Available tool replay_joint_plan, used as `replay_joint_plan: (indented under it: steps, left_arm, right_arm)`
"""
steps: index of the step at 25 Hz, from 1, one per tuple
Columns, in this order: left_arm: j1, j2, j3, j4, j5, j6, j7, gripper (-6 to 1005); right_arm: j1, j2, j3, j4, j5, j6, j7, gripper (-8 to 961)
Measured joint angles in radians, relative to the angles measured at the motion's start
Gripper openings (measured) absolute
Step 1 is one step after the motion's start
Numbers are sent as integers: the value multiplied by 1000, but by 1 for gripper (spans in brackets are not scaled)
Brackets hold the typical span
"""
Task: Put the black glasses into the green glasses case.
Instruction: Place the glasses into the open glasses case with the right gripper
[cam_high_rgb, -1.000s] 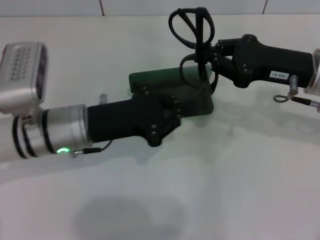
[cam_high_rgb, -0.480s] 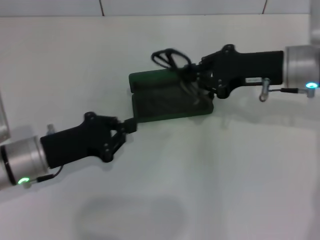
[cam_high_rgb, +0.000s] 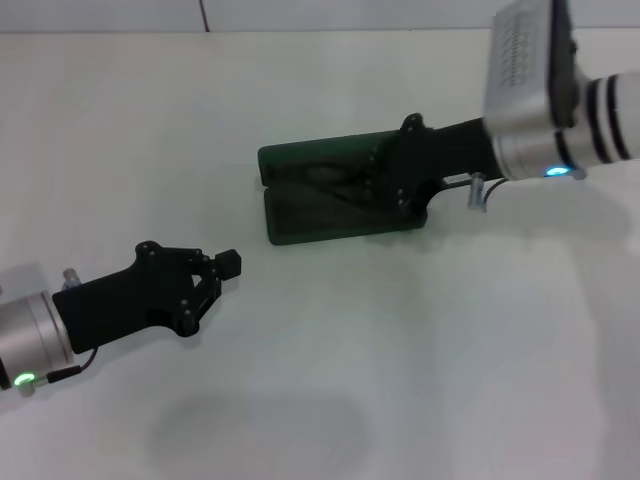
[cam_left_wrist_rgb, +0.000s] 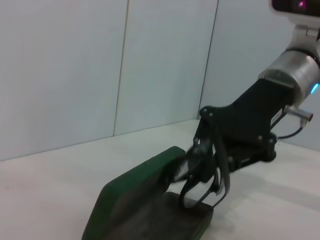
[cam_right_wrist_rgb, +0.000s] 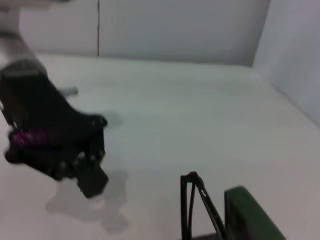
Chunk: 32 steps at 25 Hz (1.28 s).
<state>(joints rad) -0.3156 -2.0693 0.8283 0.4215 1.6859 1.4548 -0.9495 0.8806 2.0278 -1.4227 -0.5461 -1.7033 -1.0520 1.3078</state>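
Black thin-framed glasses (cam_left_wrist_rgb: 202, 172) now dip into the open dark green hard case (cam_high_rgb: 340, 200), right hand (cam_high_rgb: 385, 185) clamped on them, while the left hand (cam_high_rgb: 215, 270) has pulled clear, slightly open and empty.

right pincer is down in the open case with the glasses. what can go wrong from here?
1. The black glasses look upright, not flat, in the green glasses case; released so, they may tip or rest on a rim.
2. The right pincer sits low over the tray; pulling out could snag a temple arm and drag the glasses out.
3. The left pincer is off the case, so nothing steadies it; it could slide on the table.
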Motion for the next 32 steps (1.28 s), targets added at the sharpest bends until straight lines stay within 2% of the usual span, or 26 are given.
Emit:
replay_joint_plan:
  steps: [5, 8, 19, 32]
  left_arm:
    - [0, 0, 0, 0, 2, 1, -2, 51]
    - [0, 1, 2, 0, 3, 1, -3, 52]
    - [-8, 0, 8, -1, 5, 6, -7, 54]
    - [-13, -3, 7, 0, 5, 7, -9, 56]
  right_arm:
    - [17, 0, -167, -7, 64, 137, 33, 86]
    - [18, 0, -208, -21, 74, 182, 43, 86]
    - [21, 0, -251, -46, 56, 235, 48, 86]
    - [6, 0, -255, -49, 48, 242, 48, 90]
